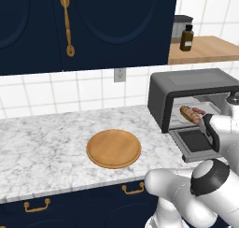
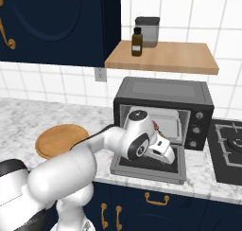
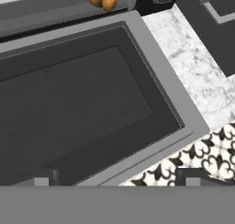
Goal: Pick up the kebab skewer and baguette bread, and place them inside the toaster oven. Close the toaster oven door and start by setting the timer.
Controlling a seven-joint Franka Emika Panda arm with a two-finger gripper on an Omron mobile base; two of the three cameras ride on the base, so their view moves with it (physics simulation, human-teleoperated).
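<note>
Left base view: the toaster oven (image 1: 196, 84) stands on the marble counter (image 1: 46, 143) against the tiled wall, its door (image 1: 196, 143) dropped flat toward the room. Inside lies the baguette bread (image 1: 189, 114), near the left part of the cavity, its long axis running from the back left toward the front right. Just beside its front-right end a small dark red bit shows, which may be the kebab skewer (image 1: 199, 111); I cannot tell which way it points. A round wooden board (image 1: 113, 148) sits on the counter well left of the oven.

From the right base view the white arm reaches over the lowered door, and its wrist covers much of the oven mouth. The knobs (image 2: 198, 129) run down the oven's right side. A brown bottle (image 2: 136, 41) and a grey canister (image 2: 147, 31) stand on the wooden shelf (image 2: 165, 58) above, and a hob (image 2: 231, 147) lies to the right.

In the hand view the gripper (image 3: 117, 182) hangs just above the door's dark glass, looking down on it. Its fingertips (image 3: 41, 182) sit far apart, jaws spread wide, nothing between them. One end of the kebab skewer peeks in at the top edge, and patterned floor tile (image 3: 202, 154) shows past the door's outer rim.
</note>
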